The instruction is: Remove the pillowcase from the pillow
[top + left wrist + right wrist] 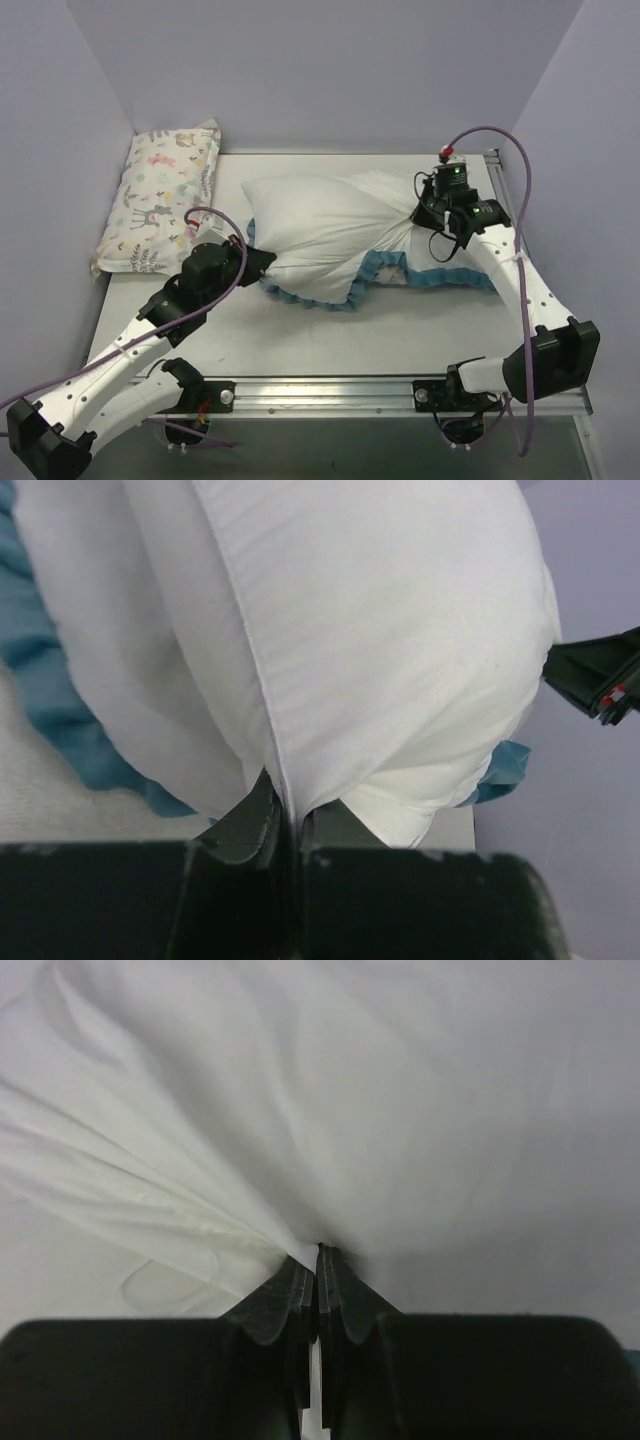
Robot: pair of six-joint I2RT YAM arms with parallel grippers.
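Observation:
A plump white bundle lies mid-table. I take its swollen left body for the pillow [310,225] and the thin white cloth gathered at its right end for the pillowcase [395,228]. A teal frill [385,268] runs along the near side. My left gripper [262,262] is at the bundle's left end, shut on a white seamed edge [268,720] that looks like the pillow's. The left wrist view shows its jaws [288,805] pinching that seam, with frill [60,700] beside it. My right gripper [422,212] is shut on the bunched pillowcase cloth [200,1210], jaws [318,1255] together. No printed face shows.
A smaller pastel animal-print pillow [160,200] lies along the left wall at the back. A metal rail [330,392] runs along the table's near edge between the arm bases. Purple walls close in the back and both sides.

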